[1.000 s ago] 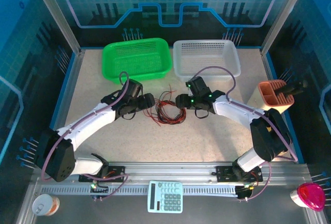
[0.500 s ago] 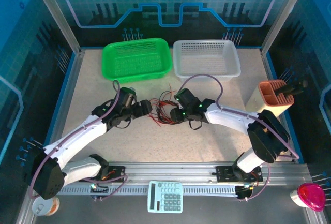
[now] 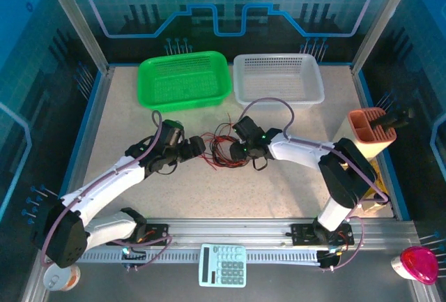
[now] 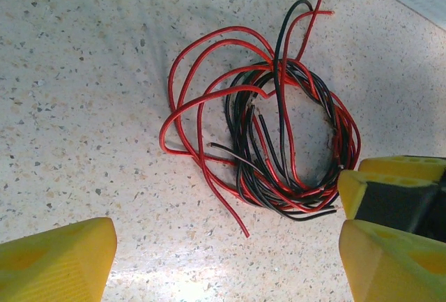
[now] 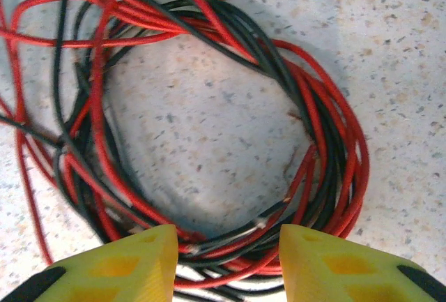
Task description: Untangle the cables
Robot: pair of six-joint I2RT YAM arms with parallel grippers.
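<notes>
Looking down from above, the right gripper has dropped over the last second. The left gripper (image 3: 196,146) and the right gripper (image 3: 239,151) now sit on either side of the cables (image 3: 219,153), which lie between their tips on the speckled table (image 3: 125,107).

From the left wrist, the left gripper (image 4: 226,236) stands wide open. The cables (image 4: 240,141) lie on the table just ahead of its fingers, a loose red-and-black coil with stray ends. The other gripper's yellow fingers (image 4: 390,187) meet the coil at its right side.

From the right wrist, the right gripper (image 5: 226,246) is closing. The near arc of the cables (image 5: 327,155) runs across the gap between its fingertips, and nothing is pinched yet. The approach looks complete, so I'd judge closing on a strand is under way.
</notes>
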